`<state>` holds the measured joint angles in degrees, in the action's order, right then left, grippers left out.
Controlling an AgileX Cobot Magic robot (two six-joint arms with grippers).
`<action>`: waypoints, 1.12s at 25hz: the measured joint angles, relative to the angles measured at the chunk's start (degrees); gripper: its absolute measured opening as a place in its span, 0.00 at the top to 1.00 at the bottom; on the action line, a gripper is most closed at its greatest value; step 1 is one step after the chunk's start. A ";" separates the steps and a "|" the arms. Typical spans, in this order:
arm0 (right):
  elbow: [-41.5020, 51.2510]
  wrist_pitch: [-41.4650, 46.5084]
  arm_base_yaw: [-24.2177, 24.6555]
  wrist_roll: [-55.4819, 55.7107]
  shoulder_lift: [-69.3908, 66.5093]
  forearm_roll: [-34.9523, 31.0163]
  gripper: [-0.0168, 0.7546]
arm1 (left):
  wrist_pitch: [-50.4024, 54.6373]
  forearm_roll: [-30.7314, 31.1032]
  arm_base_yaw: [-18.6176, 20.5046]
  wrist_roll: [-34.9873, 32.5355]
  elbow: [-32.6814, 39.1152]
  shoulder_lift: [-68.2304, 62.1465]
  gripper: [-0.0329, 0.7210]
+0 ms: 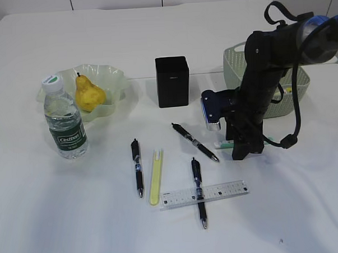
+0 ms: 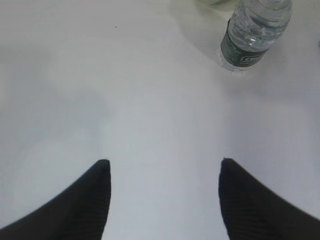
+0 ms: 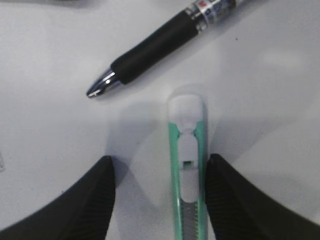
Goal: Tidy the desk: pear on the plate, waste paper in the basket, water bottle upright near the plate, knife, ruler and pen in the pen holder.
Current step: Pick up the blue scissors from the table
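My right gripper (image 3: pixel 161 159) is open and low over the table, straddling a green and white knife (image 3: pixel 187 165) that lies close to its right finger. In the exterior view that gripper (image 1: pixel 241 151) points down in front of the sage green basket (image 1: pixel 233 62). The yellow pear (image 1: pixel 89 94) sits on the wavy plate (image 1: pixel 112 74), and the water bottle (image 1: pixel 65 123) stands upright beside it. The ruler (image 1: pixel 216 190) lies across one pen (image 1: pixel 198 187); two more pens (image 1: pixel 137 167) (image 1: pixel 193 141) lie near the black pen holder (image 1: pixel 172 81). My left gripper (image 2: pixel 165 162) hangs open over bare table.
A pale yellow knife-like strip (image 1: pixel 155 174) lies between the left pen and the ruler. A bit of yellow (image 1: pixel 291 89) shows inside the basket behind the arm. The bottle (image 2: pixel 255 35) stands ahead and right of the left gripper. A pen tip (image 3: pixel 100 85) points just beyond the right gripper's fingers.
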<state>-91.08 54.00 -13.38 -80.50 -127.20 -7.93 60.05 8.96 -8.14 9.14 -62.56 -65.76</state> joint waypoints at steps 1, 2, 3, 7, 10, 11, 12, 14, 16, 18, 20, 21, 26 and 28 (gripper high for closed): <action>0.00 0.15 0.00 0.00 0.00 -0.13 0.38 | 0.00 0.00 0.00 0.00 0.00 0.00 0.33; 0.00 0.29 0.00 0.12 0.00 -0.40 0.38 | 0.00 0.00 0.00 0.00 0.00 0.00 0.33; 0.00 0.49 0.00 0.40 0.00 -0.53 0.38 | 0.00 0.00 0.00 0.00 0.00 0.00 0.33; 0.00 1.27 0.00 1.40 -0.11 -1.92 0.38 | 0.00 0.00 0.00 0.00 0.00 0.00 0.33; 0.00 1.53 0.00 3.07 -0.11 -2.46 0.38 | 0.00 0.00 0.00 0.00 0.00 0.00 0.33; 0.00 1.57 0.00 3.29 -0.20 -2.46 0.38 | 0.00 0.00 0.00 0.00 0.00 0.00 0.33; 0.00 1.67 0.00 3.41 -0.20 -2.46 0.38 | 0.00 0.00 0.00 0.00 0.00 0.00 0.33; 0.00 1.67 0.00 3.54 -0.20 -2.46 0.38 | 0.00 0.00 0.00 0.00 0.00 0.00 0.33; 0.00 1.71 0.00 3.63 -0.20 -2.46 0.38 | 0.00 0.00 0.00 0.00 0.00 0.00 0.33; 0.00 1.80 0.00 3.67 -0.20 -2.46 0.38 | 0.00 0.00 0.00 0.00 0.00 0.00 0.33; 0.00 1.80 0.00 3.67 -0.20 -2.46 0.38 | 0.00 0.00 0.00 0.00 0.00 0.00 0.33; 0.00 1.80 0.00 3.77 -0.20 -2.46 0.38 | 0.00 0.00 0.00 0.00 0.00 0.00 0.33; 0.00 1.80 0.00 3.77 -0.20 -2.71 0.38 | 0.00 0.00 0.00 0.00 0.00 0.00 0.33; 0.00 1.90 0.00 3.77 -0.20 -2.82 0.38 | 0.10 0.00 0.00 0.00 0.00 0.00 0.33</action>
<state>-91.08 55.91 -13.38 -76.73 -127.40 -10.75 60.15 8.96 -8.14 9.14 -62.56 -65.76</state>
